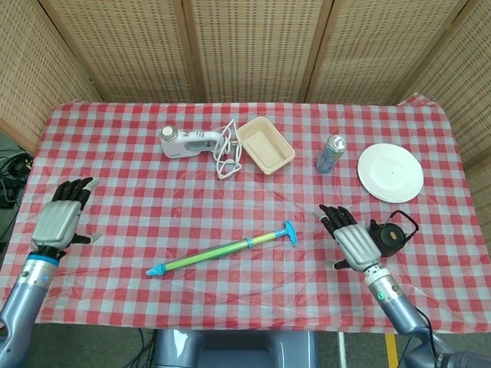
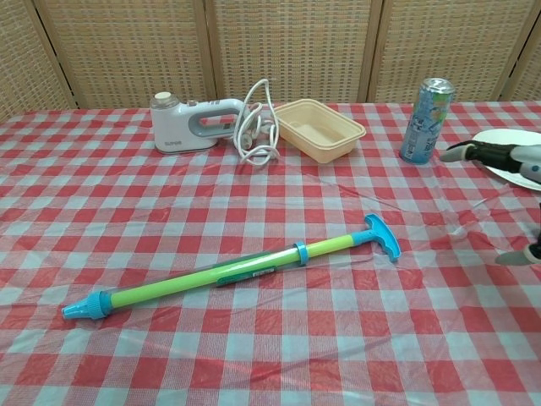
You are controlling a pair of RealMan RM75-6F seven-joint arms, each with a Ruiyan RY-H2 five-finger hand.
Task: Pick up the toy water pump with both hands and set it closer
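Observation:
The toy water pump (image 1: 222,250) (image 2: 228,273), a green tube with a blue nozzle and blue T-handle, lies free on the checked tablecloth near the front, handle end to the right. My left hand (image 1: 63,217) hovers far to the pump's left near the table's left edge, fingers spread, holding nothing; the chest view does not show it. My right hand (image 1: 350,239) is to the right of the handle, well apart from it, fingers spread and empty. Only its fingertips (image 2: 463,152) show at the chest view's right edge.
At the back stand a white garment steamer (image 1: 184,142) with its cord (image 1: 228,153), a beige tray (image 1: 265,145), a drink can (image 1: 330,153) and a white plate (image 1: 390,172). A small black kettle (image 1: 389,236) sits right beside my right hand.

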